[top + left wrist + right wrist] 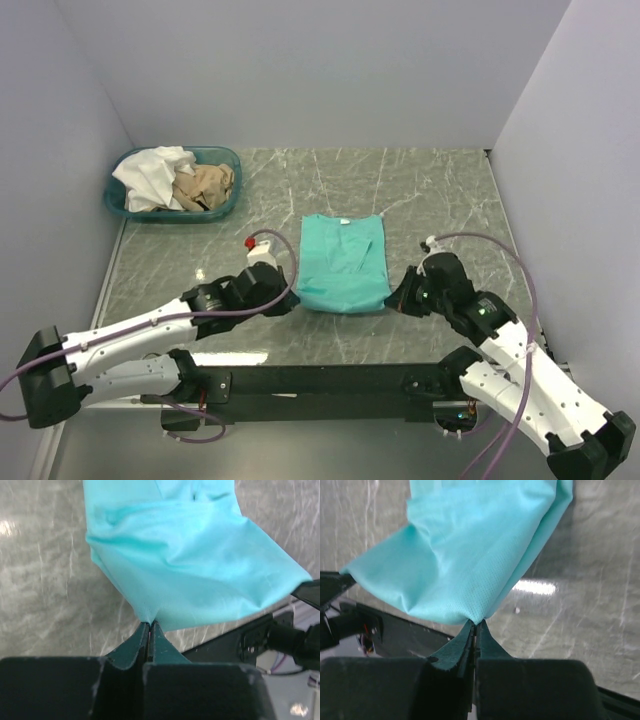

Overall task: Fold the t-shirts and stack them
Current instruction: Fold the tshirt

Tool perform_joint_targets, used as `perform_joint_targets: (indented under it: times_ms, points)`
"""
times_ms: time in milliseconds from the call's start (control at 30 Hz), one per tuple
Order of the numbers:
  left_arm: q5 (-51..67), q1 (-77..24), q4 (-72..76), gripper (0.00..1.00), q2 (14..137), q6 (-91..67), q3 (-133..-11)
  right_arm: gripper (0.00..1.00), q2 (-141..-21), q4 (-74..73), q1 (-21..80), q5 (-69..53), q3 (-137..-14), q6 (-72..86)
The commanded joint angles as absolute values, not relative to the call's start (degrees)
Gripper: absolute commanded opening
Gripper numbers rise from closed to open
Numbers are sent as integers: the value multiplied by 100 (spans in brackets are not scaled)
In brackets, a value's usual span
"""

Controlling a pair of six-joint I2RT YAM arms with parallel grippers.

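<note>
The table (430, 190) is a grey-green marbled slab with pale veins, glossy enough to throw back a patch of light. Plain pale walls (300, 70) box it in at the back and on both sides. In the far left corner stands a shallow teal basket (118, 208). In it lie a crumpled white t-shirt (150, 175) and, touching it on the right, a bunched tan t-shirt (207, 185). A black rail (320, 381) runs along the near edge between the two arm bases.

The teal t-shirt (343, 262) lies near the middle of the table, well apart from the basket. It is folded into a narrow panel, with the neckline at the far end. Its near edge is raised off the table and held at both corners.

From above, the hands show only as dark shapes at the two near corners of the cloth, and there I cannot tell how the fingers stand. The wrist cameras settle it. The left hand (150, 625) has its jaws pressed together on a pinch of teal cloth at one corner. The right hand (475, 624) is clamped the same way on the other — the fabric fans out from each pinch in soft folds. Close up on the right, the fine knit of the cloth shows. Both wrist views also catch the black rail under the lifted edge.
</note>
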State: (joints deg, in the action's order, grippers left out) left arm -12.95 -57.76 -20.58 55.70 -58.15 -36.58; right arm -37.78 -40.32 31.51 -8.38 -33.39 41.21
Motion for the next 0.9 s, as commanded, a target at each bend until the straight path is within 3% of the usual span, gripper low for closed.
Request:
perform_joint_targets:
  times_ms: [0, 433, 867]
  points:
    - [-1862, -5678, -2241, 1, 5923, -5652, -4350, 0, -4095, -3709, 2945, -352, -3980, 3903]
    - [-1214, -4264, -1573, 1, 6670, -4878, -5132, 0, -4992, -3472, 2321, -395, -4965, 3217]
    - [-836, -3621, -1152, 1, 7883, -4413, -6195, 0, -6090, -2822, 1512, -1160, -5501, 3050]
